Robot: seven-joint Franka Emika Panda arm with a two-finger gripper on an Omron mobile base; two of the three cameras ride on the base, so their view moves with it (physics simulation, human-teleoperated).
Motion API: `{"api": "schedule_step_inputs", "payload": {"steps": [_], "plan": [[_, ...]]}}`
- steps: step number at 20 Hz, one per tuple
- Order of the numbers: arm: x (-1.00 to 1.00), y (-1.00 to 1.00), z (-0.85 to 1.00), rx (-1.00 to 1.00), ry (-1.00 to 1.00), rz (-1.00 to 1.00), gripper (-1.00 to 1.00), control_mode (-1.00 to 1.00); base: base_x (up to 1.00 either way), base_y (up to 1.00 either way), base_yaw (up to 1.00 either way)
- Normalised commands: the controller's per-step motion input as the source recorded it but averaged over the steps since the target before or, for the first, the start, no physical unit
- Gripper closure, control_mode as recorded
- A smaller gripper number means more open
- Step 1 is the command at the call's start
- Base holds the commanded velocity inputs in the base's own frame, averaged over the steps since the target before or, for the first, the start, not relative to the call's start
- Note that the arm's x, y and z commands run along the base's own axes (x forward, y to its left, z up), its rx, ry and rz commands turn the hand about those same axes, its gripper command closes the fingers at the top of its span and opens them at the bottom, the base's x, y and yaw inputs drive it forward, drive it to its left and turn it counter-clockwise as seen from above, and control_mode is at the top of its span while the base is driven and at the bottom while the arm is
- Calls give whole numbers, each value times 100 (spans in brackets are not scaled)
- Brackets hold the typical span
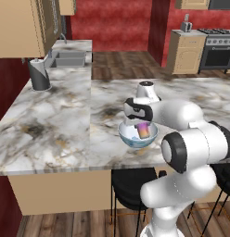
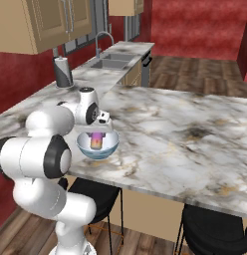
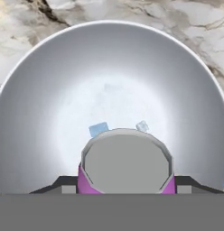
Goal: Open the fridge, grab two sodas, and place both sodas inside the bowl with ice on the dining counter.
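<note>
The pale blue-white bowl (image 1: 130, 141) (image 2: 108, 148) (image 3: 132, 67) sits near the front edge of the marbled dining counter (image 1: 103, 99) (image 2: 185, 129). My gripper (image 1: 143, 124) (image 2: 98, 133) (image 3: 126, 186) points down over it, shut on the purple-pink-yellow soda can (image 1: 143, 131) (image 2: 97, 142) (image 3: 126, 164). The can hangs upright with its lower end inside the bowl's rim. In the hand view the can's grey top sits between the dark fingertips (image 3: 64, 186), and small ice cubes (image 3: 98, 129) lie on the bowl's floor. The slim bottle and the fridge are out of view.
A grey paper-towel holder (image 1: 39, 74) (image 2: 62, 72) and a sink (image 1: 68, 59) (image 2: 108, 62) stand on the far worktop. Black bar stools (image 1: 130, 185) (image 2: 215, 234) are tucked under the counter's front edge. A stove (image 1: 219, 46) is at the back right.
</note>
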Motion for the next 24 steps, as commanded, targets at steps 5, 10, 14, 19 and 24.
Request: {"api": "schedule_step_inputs", "payload": {"steps": [5, 10, 14, 19, 24], "plan": [[29, 0, -25, 0, 3, 0, 100, -100, 0, 0, 0], [28, 0, -30, 0, 4, 0, 100, -100, 0, 0, 0], [27, 0, -32, 0, 3, 0, 100, -100, 0, 0, 0], [28, 1, -34, 0, 3, 0, 100, -100, 0, 0, 0], [24, 2, -36, 0, 2, 0, 100, -100, 0, 0, 0]]}}
